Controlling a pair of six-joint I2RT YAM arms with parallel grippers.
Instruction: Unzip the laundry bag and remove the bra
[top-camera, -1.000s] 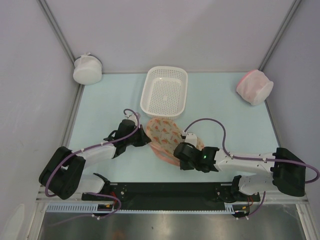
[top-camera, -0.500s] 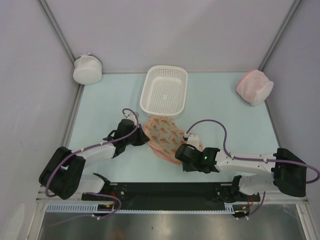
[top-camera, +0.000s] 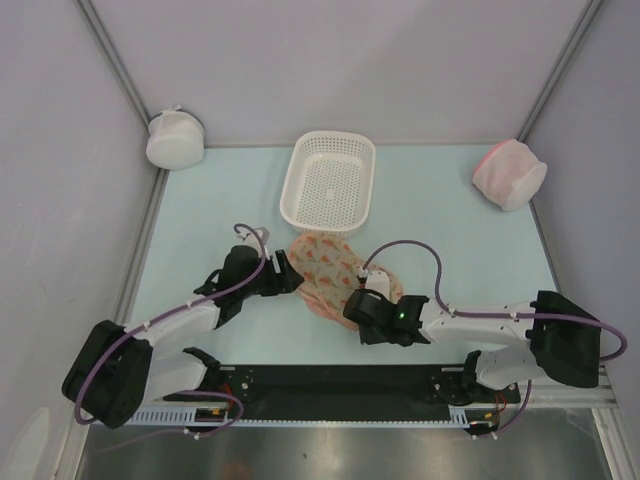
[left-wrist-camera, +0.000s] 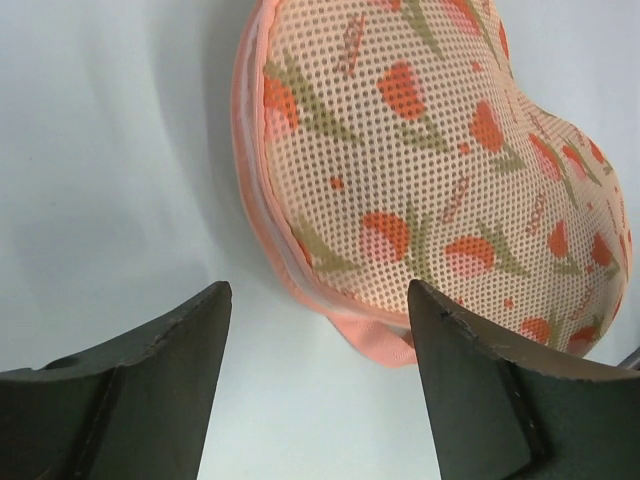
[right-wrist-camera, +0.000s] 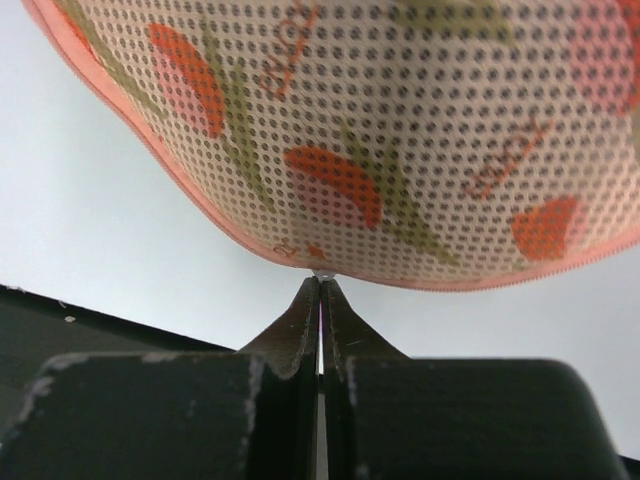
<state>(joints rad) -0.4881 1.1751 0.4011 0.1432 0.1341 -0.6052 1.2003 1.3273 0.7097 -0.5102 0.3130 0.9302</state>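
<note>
A flat beige mesh laundry bag (top-camera: 328, 268) with orange-red and green flowers and a pink edge lies on the pale blue-green table (top-camera: 200, 210). It sits in the middle, between the two arms. The pink edge looks closed all the way along the parts that show. What is inside the bag does not show.

Just past the bag's far end stands a white plastic basket (top-camera: 292, 195) with little holes. I cannot tell if the two touch. Only the basket's own holey floor shows inside it. A round white mesh pouch (top-camera: 175, 140) sits in the far left corner. A round pink-and-white mesh pouch (top-camera: 508, 172) sits far off on the right. Both are well apart from the bag.

The left arm reaches low across the table from its base, and it points to the left side of the bag. The left gripper (left-wrist-camera: 318, 300) has its two dark fingers spread wide. The bag's rounded pink edge sits just past the gap between them, and they hold nothing.

The right arm lies low and stretches to the left along the near side of the table. The right gripper (right-wrist-camera: 320, 282) has its fingers pressed together. The tips meet right at the bag's near pink edge, and a tiny shiny bit shows there. It is too small to tell what it is.
</note>
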